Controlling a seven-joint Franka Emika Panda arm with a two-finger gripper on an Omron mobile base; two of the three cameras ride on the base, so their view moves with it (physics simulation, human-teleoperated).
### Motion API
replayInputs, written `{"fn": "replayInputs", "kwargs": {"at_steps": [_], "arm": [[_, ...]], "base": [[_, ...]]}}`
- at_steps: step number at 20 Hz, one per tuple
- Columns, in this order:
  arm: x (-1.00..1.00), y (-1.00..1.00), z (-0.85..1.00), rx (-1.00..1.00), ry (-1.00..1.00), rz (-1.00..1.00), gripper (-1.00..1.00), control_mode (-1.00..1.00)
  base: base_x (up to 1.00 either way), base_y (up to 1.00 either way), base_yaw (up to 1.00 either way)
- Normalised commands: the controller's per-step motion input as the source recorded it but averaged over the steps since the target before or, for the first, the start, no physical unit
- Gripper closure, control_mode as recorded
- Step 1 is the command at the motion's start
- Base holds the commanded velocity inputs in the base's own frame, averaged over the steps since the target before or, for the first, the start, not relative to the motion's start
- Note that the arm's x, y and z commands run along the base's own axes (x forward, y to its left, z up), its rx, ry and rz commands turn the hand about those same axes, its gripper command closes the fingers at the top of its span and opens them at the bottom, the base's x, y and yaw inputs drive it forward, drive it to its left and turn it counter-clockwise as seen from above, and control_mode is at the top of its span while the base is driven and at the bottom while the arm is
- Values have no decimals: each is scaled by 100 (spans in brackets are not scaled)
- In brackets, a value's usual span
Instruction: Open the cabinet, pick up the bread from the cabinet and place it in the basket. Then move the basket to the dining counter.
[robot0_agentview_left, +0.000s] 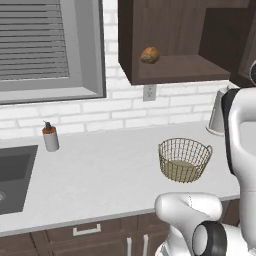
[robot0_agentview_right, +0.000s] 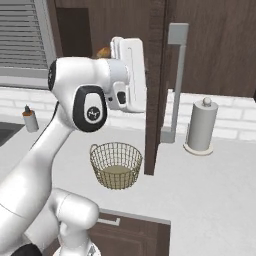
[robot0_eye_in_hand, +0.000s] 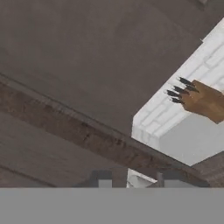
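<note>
Cabinet (robot0_agentview_left: 175, 40) open, bread (robot0_agentview_left: 150, 55) sitting near shelf's back.
Door (robot0_agentview_right: 155, 90) swung out edge-on, just right of basket (robot0_agentview_right: 116, 165) on worktop (robot0_agentview_right: 210, 200); bare worktop around basket. Gripper (robot0_eye_in_hand: 131, 179) close to cabinet edge, 2 tips set apart, gripping nothing.

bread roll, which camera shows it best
The left base view: the bread roll sits in plain sight on the open cabinet shelf. In the right base view only a sliver of it peeks past the arm. The hand view gives no clear sight of it.
</note>
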Motion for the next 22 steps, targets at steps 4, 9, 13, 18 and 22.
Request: {"fn": "replayInputs", "kwargs": {"at_steps": [4, 9, 13, 18, 22], "arm": [[-70, 84, 8, -4, -9, 7, 100, -100], [-35, 91, 54, -18, 0, 21, 100, -100], [0, 81, 84, -35, 34, 32, 100, -100], [0, 55, 8, -5, 43, 37, 100, -100], [7, 53, -42, 0, 31, 40, 100, -100]], "base": [[0, 0, 0], [0, 0, 0], [0, 0, 0], [0, 0, 0], [0, 0, 0]]}}
